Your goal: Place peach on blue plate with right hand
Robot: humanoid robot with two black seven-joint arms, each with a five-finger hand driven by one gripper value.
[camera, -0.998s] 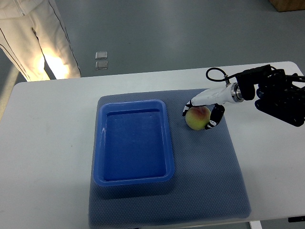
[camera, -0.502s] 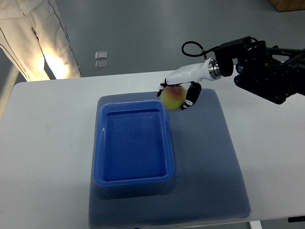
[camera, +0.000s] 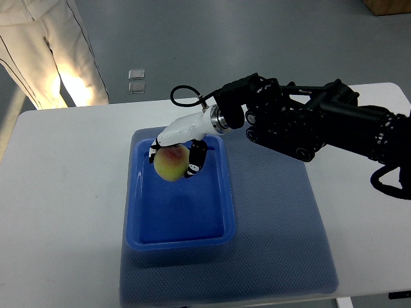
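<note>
Right hand, white with black fingertips, curled around round yellow-pink peach over far end of blue rectangular plastic plate. Plate sits on grey-blue mat, white tabletop. Person's light trousers far left.

Right arm reaching far left
Robot hand at wrist end, fingers curled in a closed grasp.

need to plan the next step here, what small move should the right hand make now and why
Probably lower the peach a little, then open the fingers. The right hand is shut on the fruit, and in the top view both sit over the far part of the blue plate, inside its rim. I cannot tell whether the peach touches the floor yet, so easing down before release seems safest.
</note>
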